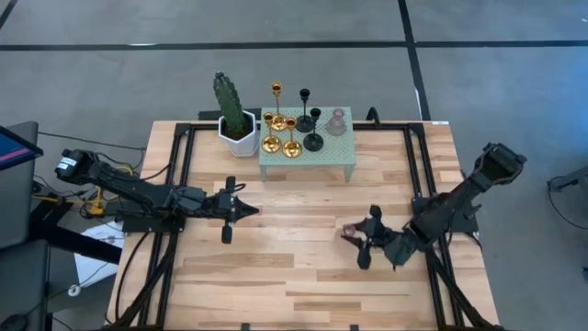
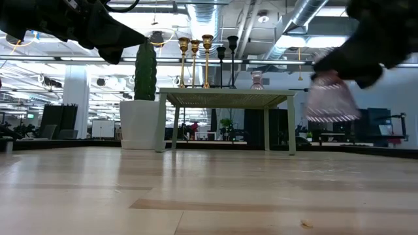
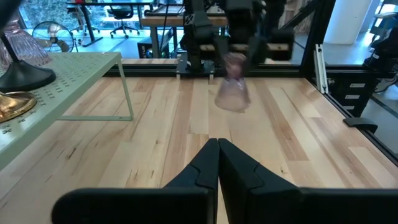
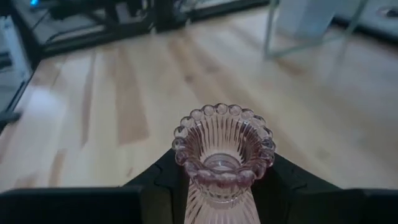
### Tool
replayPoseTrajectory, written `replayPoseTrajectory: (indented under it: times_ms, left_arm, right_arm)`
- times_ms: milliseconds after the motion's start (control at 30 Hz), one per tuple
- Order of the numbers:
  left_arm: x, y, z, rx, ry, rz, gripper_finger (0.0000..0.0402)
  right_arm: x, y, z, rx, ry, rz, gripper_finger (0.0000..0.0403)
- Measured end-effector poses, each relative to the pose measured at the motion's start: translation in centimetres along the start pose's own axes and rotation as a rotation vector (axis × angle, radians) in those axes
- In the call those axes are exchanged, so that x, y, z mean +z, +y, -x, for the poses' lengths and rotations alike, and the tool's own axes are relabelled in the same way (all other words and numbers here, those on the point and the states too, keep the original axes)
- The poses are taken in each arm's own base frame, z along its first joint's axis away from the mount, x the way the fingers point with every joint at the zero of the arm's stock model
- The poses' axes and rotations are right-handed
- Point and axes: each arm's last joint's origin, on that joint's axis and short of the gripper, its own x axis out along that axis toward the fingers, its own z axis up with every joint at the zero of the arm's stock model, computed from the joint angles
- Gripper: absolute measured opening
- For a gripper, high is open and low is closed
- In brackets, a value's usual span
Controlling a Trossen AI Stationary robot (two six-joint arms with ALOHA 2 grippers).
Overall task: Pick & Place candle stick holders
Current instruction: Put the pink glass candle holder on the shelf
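Observation:
A small green table point(image 1: 308, 164) at the far middle bears three gold holders point(image 1: 280, 133), two black holders point(image 1: 310, 124) and one pinkish glass holder point(image 1: 337, 121), all standing on their round bases. My right gripper point(image 1: 354, 234), right of the table's middle, is shut on a second pinkish glass holder point(image 4: 222, 149), which also shows in the low view point(image 2: 330, 98) and the left wrist view point(image 3: 233, 90). My left gripper point(image 1: 250, 210) is shut and empty, left of the middle, above the table. My right gripper pinches the glass holder's ribbed body point(image 4: 214, 199) between its two fingers, one on each side. The beaded, flared end point(image 4: 222, 134) sticks out past the fingertips. The gripper comes slanting down from the table's right. The holder hangs clear of the table, its wider end down.
A green cactus in a white pot point(image 1: 234, 119) stands on the wooden table left of the green table. Black frame rails point(image 1: 179, 184) run along the table's left, right and far sides. Bare wood point(image 1: 294, 267) lies between the grippers and the near edge.

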Motion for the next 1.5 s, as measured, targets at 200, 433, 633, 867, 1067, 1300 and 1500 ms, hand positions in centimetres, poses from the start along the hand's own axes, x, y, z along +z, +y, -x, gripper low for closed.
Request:
replayPoseTrajectory:
  times_ms: [200, 433, 633, 867, 1067, 1300, 1500]
  left_arm:
    - [0.0, 0.0, 0.0, 0.000, 0.000, 0.000, 0.0008]
    - [0.0, 0.0, 0.0, 0.001, 0.000, 0.000, 0.0008]
    - [0.0, 0.0, 0.0, 0.001, 0.000, 0.000, 0.0008]
    - [0.0, 0.0, 0.0, 0.000, 0.000, 0.000, 0.0008]
    - [0.0, 0.0, 0.0, 0.000, 0.000, 0.000, 0.0008]
    - [0.0, 0.0, 0.0, 0.001, 0.000, 0.000, 0.0008]
    - [0.0, 0.0, 0.0, 0.000, 0.000, 0.000, 0.0008]
  right_arm:
    - [3.8, -2.3, 0.0, -0.035, -0.086, -0.008, 0.0121]
    - [8.5, -4.8, 0.0, -0.020, -0.159, -0.018, 0.0121]
    - [12.4, -6.5, -0.2, -0.152, -0.067, 0.047, 0.0121]
    - [16.0, -9.3, -0.8, -0.212, -0.076, 0.065, 0.0121]
    - [16.8, -12.3, -2.2, -0.202, -0.049, 0.016, 0.0121]
    - [16.7, -15.2, -4.0, -0.210, 0.001, -0.012, 0.0121]
    - [16.9, -17.0, -5.2, -0.220, -0.006, -0.020, 0.0121]
